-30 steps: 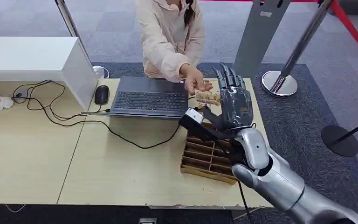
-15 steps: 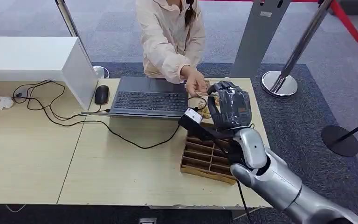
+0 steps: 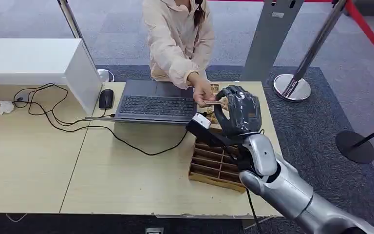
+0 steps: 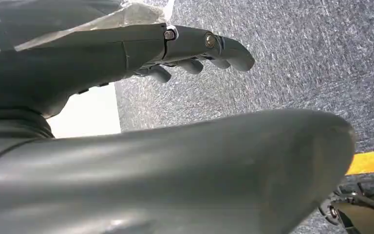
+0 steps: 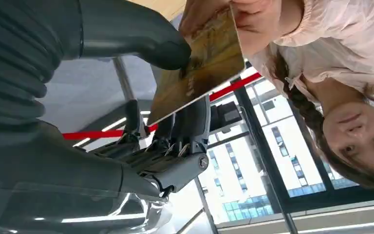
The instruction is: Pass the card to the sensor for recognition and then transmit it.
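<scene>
Card (image 5: 202,63) held over the table's (image 3: 126,170) far right, pinched between right hand (image 3: 241,111) thumb and fingers (image 5: 195,122); person's hand (image 3: 203,92) grips its other end. Left hand (image 4: 126,53) hangs, fingers loosely curled (empty). Wooden divider tray (image 3: 214,163) and laptop (image 3: 156,102) nearby.

One card (image 5: 199,63), one laptop (image 3: 156,102), one mouse (image 3: 106,98) – three stanchion bases (image 3: 292,87)

Pale wooden desk (image 3: 126,180) on grey carpet (image 3: 316,112) (stanchion base (image 3: 292,87) beside it); tall windows (image 5: 282,165) beyond.
</scene>
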{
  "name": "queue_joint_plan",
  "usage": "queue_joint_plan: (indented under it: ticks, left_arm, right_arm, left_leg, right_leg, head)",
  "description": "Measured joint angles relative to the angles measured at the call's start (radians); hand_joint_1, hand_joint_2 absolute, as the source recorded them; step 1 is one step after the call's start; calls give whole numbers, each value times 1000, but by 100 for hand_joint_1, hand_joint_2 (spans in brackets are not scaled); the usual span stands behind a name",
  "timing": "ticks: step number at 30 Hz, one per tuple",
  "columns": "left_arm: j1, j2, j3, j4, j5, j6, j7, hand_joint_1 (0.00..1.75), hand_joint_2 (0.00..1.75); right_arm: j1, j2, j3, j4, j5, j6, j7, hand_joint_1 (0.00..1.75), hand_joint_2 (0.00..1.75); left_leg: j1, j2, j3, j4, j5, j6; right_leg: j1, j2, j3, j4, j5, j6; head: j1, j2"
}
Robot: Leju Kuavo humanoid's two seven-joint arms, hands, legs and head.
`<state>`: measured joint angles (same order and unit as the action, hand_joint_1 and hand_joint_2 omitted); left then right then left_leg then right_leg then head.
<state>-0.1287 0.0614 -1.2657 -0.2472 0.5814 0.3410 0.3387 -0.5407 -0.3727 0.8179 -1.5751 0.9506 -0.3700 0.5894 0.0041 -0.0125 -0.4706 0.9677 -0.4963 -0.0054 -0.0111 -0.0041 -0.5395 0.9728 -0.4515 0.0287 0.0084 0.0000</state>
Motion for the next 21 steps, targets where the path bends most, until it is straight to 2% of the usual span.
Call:
queue_joint_plan:
  ticks: [8,21]
  left_arm:
    - [0,2,0,0,10,2,7,0,0]
    - [4,2,0,0,26,9,14,0,0]
  right_arm:
    - [2,-1,-6,-17,6,-30,1,82,175]
    - [70,-56,-73,-185,38,-38,41,80,175]
  left_leg:
    - [0,0,0,0,0,0]
    - [0,0,1,0,0,0]
  right_leg:
    - [0,0,0,0,0,0]
    - [0,0,0,0,0,0]
  head:
    - [0,0]
    - [0,0]
